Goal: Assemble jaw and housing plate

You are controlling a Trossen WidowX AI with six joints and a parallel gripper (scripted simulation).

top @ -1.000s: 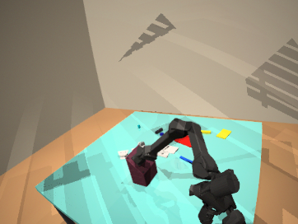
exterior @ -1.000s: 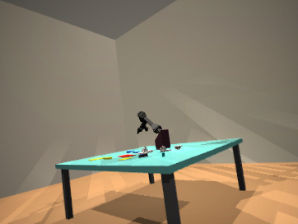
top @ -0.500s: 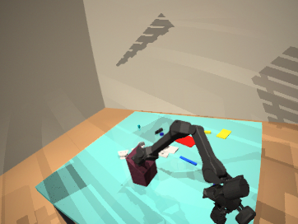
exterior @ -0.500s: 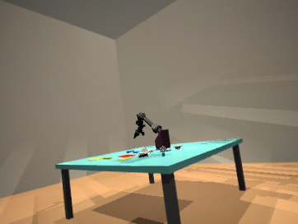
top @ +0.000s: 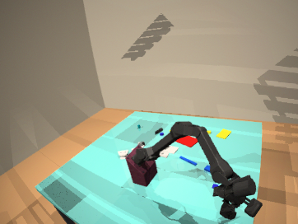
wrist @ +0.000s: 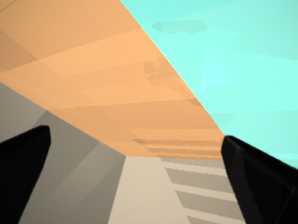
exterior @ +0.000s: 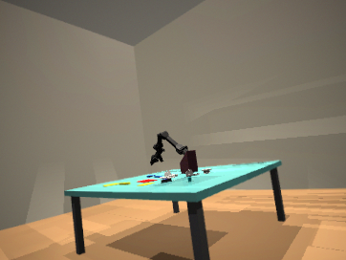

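Observation:
My gripper (top: 241,209) (exterior: 153,162) (wrist: 138,139) is wide open and empty, raised at the near right of the table in the top view, well away from the small parts. The wrist view shows only floor, walls and bare table top beyond the fingers. White parts (top: 169,151) (exterior: 167,175) lie behind the arm's base, and another white part (top: 123,154) (exterior: 206,170) lies beside it. The jaws, pins, stubs and housing plate are too small or covered to tell apart. Whether the teeth mesh or the plate sits level cannot be seen.
A dark maroon block (top: 142,173) (exterior: 188,162) stands by the arm's base. A red flat piece (top: 187,141) (exterior: 146,181), a yellow piece (top: 224,133), a blue bar (top: 188,161) and a black piece (top: 159,131) lie on the turquoise table (top: 103,177) (exterior: 139,195).

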